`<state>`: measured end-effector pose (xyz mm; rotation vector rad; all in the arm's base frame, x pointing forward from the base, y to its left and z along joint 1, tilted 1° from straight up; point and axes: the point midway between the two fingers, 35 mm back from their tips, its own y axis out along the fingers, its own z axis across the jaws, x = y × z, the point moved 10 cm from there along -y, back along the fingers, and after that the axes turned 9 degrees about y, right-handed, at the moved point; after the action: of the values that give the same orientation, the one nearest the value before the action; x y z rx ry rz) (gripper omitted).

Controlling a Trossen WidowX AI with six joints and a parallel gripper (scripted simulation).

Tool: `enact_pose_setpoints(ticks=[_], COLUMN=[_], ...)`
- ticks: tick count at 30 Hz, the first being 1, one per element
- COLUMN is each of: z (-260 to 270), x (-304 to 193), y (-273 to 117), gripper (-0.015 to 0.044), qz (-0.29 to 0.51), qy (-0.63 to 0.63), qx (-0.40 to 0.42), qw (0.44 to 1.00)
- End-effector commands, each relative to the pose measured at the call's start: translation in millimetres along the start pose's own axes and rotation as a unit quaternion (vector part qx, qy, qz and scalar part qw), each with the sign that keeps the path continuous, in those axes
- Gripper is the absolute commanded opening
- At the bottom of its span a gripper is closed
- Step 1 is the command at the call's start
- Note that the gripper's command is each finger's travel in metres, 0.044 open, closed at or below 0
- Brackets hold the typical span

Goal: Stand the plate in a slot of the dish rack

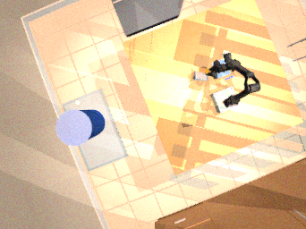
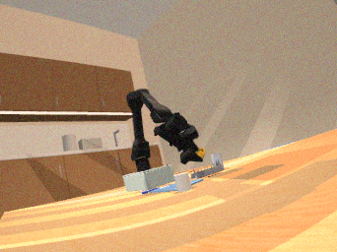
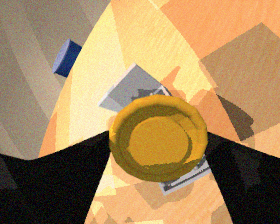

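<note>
Gripper: we see the gripper (image 3: pixel 158 140) clenched on the yellow plate (image 3: pixel 158 137).
Plate: held in the air above the rack (image 2: pixel 209 168).
Rack: on the wooden table (image 2: pixel 256 204).

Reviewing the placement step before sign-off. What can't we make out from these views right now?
- Dish rack slots and rails: wrist view, mostly hidden behind the plate; top and exterior views, too small.
- Fingers' contact with the plate's rim: wrist view, tips hidden behind the plate.
- Plate's gap above the rack: exterior view, blurred and small.
- End effector and plate: top view, a few blurred pixels under the arm.
</note>
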<state>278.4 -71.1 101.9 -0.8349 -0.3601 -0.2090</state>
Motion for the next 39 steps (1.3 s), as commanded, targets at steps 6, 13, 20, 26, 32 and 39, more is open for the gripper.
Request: enact_pose_setpoints(ticks=[6, 13, 20, 26, 32, 39], z=[-18, -29, -37, -41, -43, -43], x=[-20, -35, -52, -66, -77, -77], y=[8, 11, 13, 14, 14, 14], gripper=[0.0000, 0.0000, 0.0000, 0.0000, 0.0000, 0.0000], qz=[-0.066, -0.131, -0.201, -0.262, -0.308, -0.308], qy=[-0.098, -0.178, -0.257, -0.322, -0.368, -0.368], qx=[0.060, 0.092, 0.111, 0.116, 0.114, 0.114], qw=[0.991, 0.971, 0.939, 0.902, 0.870, 0.870])
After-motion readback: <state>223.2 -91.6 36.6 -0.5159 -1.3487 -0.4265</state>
